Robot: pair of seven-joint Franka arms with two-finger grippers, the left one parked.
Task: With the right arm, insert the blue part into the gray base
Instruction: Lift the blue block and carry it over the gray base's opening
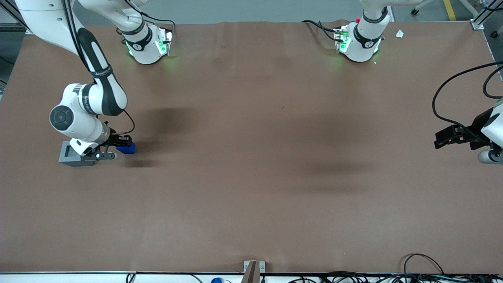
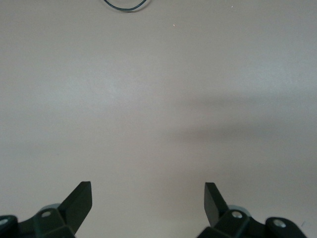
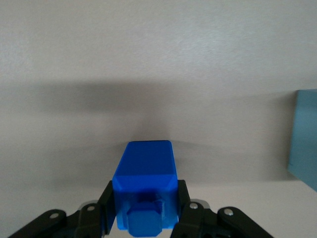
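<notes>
I counted one blue part (image 1: 126, 149), one gray base (image 1: 71, 154), one claw (image 1: 116, 146) of my right arm (image 1: 92, 100), and one tabletop (image 1: 251, 177).

Bright blue part (image 3: 144, 171), light gray base (image 1: 70, 154), black tool (image 3: 144, 218), brown table (image 1: 251, 177)

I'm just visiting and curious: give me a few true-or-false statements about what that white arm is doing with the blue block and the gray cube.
1. The gripper has its fingers closed on the blue part. True.
2. The blue part already sits in the gray base. False: it is beside the base, outside the socket.
3. The gray base stands toward the working arm's end of the table. True.
4. The blue part lies untouched on the table. False: the fingers clamp it.
</notes>
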